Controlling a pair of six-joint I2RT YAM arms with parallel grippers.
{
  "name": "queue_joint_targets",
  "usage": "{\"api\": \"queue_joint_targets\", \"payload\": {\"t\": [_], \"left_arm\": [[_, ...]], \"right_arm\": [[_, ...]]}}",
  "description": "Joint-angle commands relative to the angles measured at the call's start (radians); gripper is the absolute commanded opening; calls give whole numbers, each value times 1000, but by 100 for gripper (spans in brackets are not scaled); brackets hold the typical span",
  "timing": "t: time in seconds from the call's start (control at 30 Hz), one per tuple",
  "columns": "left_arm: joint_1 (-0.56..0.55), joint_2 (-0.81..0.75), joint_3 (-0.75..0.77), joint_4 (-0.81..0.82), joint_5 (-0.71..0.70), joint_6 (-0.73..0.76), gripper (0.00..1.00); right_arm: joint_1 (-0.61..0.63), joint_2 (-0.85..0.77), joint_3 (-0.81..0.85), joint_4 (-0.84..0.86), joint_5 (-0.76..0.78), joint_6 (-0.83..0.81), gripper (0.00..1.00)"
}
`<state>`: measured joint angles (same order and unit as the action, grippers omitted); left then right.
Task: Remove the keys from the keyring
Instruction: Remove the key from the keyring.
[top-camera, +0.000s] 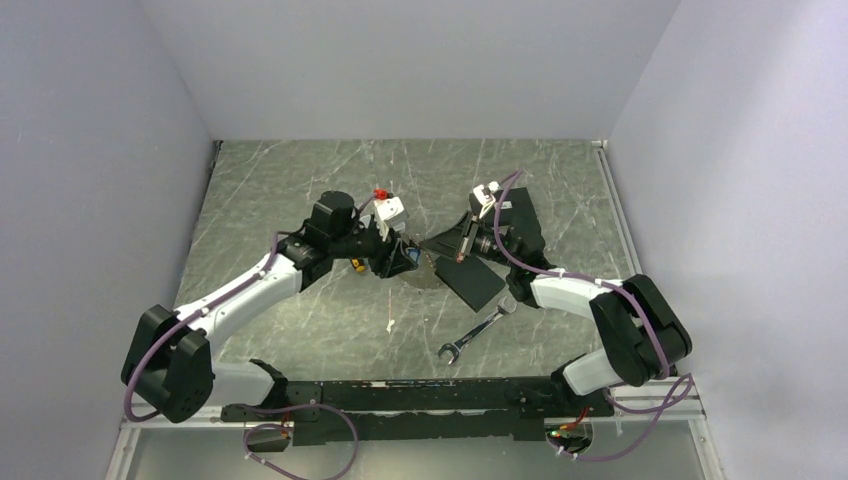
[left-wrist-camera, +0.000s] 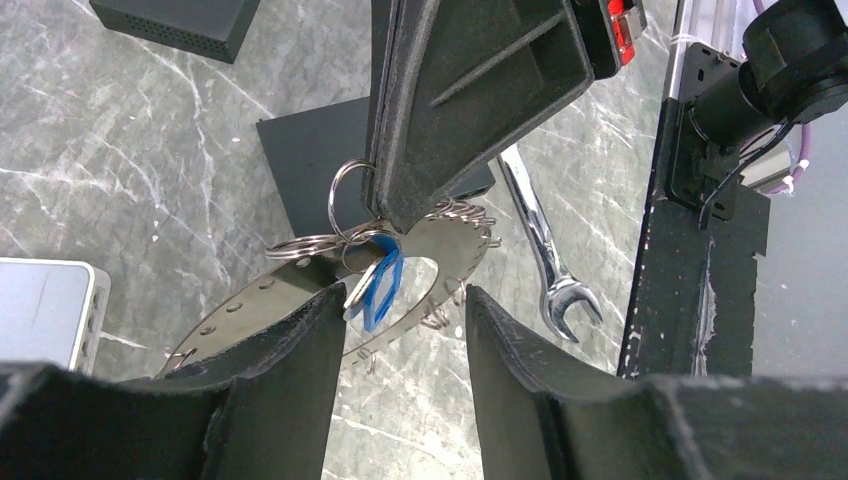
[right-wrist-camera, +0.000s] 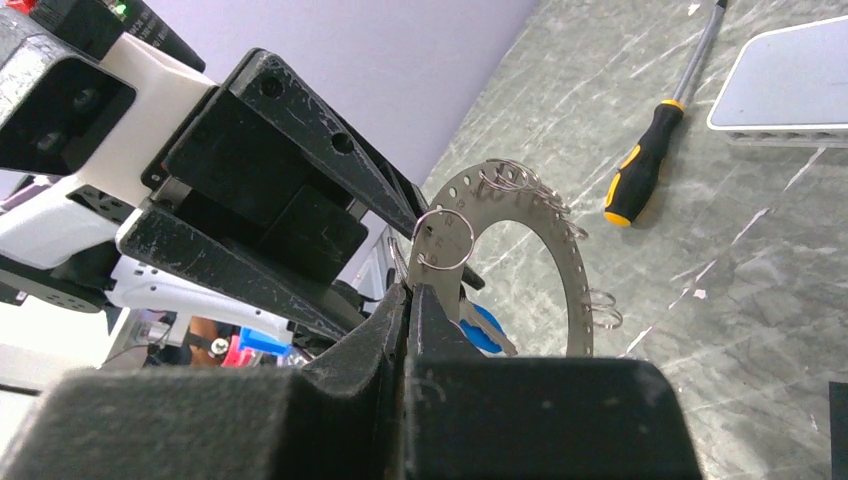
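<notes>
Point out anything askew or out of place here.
The keyring hangs tilted off the table, pinched on edge by the right gripper. The left gripper is open near it. Nothing looks spilled or broken.

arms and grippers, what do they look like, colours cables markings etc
The left arm and right arm have white link shells, bulky black joints and purple cables looped alongside. The left gripper and right gripper are matte black, with wedge-shaped, scuffed fingers. No lettering shows.
</notes>
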<state>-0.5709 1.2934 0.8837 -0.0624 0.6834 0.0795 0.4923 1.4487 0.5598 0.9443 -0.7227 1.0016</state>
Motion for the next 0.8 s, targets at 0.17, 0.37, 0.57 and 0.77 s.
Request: {"api": "queue_joint_targets", "payload": {"t": [0.17, 0.37, 0.57, 0.77], "left_arm": [[-18, 23, -21, 143, -34, -67, 52], [-19, 30, -29, 193, -57, -121, 49], [-22, 34, -26, 231, -43, -157, 38], [-26, 22, -24, 208, -44, -143, 5]], "right_arm": [[30, 7, -9, 164, -34, 75, 0], [37, 8, -12, 174, -31, 87, 0], [49, 14, -14, 179, -26, 84, 0], [44, 10, -16, 171, -19, 69, 0]]}}
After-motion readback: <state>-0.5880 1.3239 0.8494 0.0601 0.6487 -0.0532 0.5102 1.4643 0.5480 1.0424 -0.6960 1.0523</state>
